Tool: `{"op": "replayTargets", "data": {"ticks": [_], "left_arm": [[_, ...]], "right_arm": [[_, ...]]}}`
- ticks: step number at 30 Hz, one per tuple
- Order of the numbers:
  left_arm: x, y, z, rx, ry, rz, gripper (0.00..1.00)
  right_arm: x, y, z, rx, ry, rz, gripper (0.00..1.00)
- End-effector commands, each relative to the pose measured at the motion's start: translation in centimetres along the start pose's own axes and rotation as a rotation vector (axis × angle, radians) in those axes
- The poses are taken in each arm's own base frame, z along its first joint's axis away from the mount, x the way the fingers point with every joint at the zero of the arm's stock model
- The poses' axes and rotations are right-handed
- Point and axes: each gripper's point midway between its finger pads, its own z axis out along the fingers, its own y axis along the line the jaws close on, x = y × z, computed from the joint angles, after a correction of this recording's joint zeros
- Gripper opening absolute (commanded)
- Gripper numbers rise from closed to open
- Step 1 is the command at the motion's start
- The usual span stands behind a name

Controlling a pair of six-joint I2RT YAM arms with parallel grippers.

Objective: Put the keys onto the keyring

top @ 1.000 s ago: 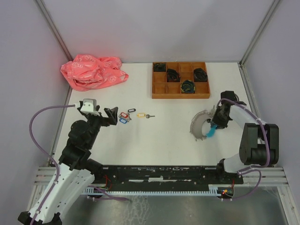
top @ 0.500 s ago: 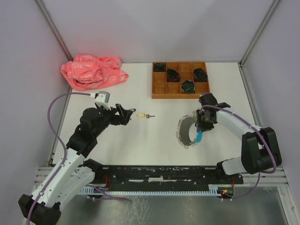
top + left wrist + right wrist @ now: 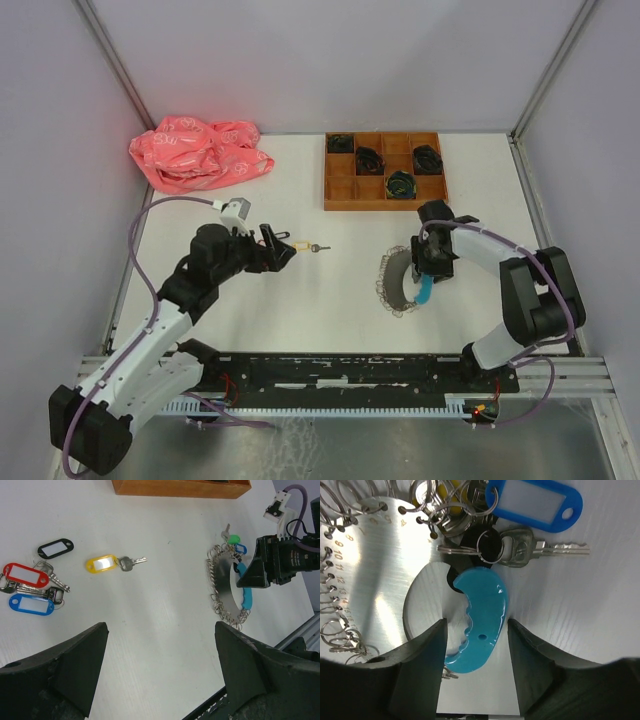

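Note:
The keyring [image 3: 398,282] lies flat right of centre, a metal plate [image 3: 380,565] rimmed with rings, with a light-blue handle [image 3: 482,610]. A blue-tagged key [image 3: 535,502] hangs on it. My right gripper [image 3: 476,622] is open and straddles the handle, with a gap at the left finger. Loose keys lie on the table: yellow tag [image 3: 101,563], red tag [image 3: 22,573], blue tag [image 3: 31,604], and a black tag [image 3: 55,548]. My left gripper [image 3: 160,630] hovers wide open above the table near them, holding nothing. The top view shows only the yellow-tagged key [image 3: 300,245] and part of the black tag past my left gripper [image 3: 280,250].
A wooden compartment tray [image 3: 385,203] with black coiled bundles stands at the back right. A crumpled pink bag [image 3: 200,152] lies at the back left. Grey walls enclose the table on three sides.
My left arm has reached forward and right over the loose keys. My right gripper dragged the keyring leftward, then opened its jaws around the blue handle.

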Motion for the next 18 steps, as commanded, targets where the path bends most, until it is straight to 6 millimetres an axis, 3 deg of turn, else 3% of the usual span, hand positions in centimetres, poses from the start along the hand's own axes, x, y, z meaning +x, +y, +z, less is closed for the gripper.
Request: {"op": "replayTargets", "data": {"ticks": [1, 7, 11, 18], "left_arm": [[0.1, -1.1, 0.6, 0.05, 0.006, -0.046, 0.93], [1.3, -1.5, 1.7, 0.067, 0.048, -0.058, 0.93], [1.9, -1.7, 2.5, 0.085, 0.062, -0.069, 0.93], [2.1, -2.7, 4.1, 0.138, 0.073, -0.114, 0.93]], "right_arm": [[-2.4, 0.4, 0.4, 0.014, -0.045, 0.005, 0.59], [-1.5, 0.5, 1.3, 0.023, -0.005, 0.008, 0.49], [-2.0, 1.1, 0.4, 0.007, -0.041, -0.019, 0.4], [-3.1, 3.1, -1.8, -0.027, -0.127, -0.143, 0.34]]}}
